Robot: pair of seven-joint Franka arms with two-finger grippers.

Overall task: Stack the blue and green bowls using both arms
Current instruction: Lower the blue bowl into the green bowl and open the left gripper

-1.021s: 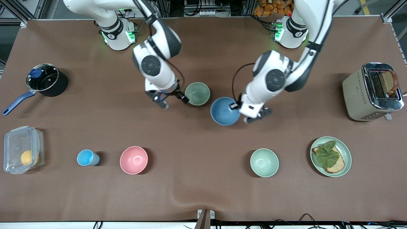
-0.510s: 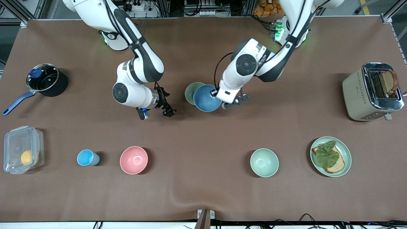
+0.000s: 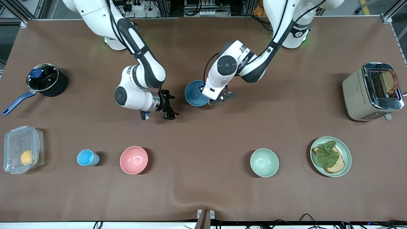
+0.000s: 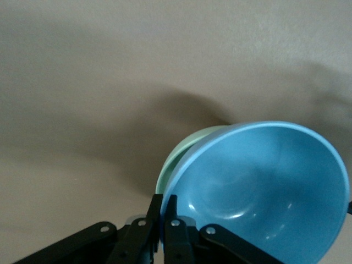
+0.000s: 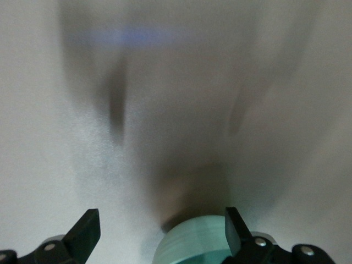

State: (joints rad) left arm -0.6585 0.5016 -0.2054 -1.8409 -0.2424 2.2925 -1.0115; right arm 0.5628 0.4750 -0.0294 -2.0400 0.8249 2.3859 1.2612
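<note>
Green bowl [image 4: 190,144] shows under blue bowl [image 4: 264,187] only wrist-side.

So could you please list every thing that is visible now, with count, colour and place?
blue bowl: 1, medium blue, held over the green bowl, mid-table
green bowl: 1, pale green, under the blue bowl, only its rim shows
second green bowl: 1, pale green, beside the plate
plate: 1, green, with bread and a leaf, nearer the camera than the toaster
toaster: 1, cream, with bread, left arm's end
pink bowl: 1, beside the cup
cup: 1, light blue
container: 1, clear, an orange thing inside, right arm's end
pot: 1, black, blue handle
left gripper: shut on the blue bowl's rim
right gripper: open, over bare table
</note>
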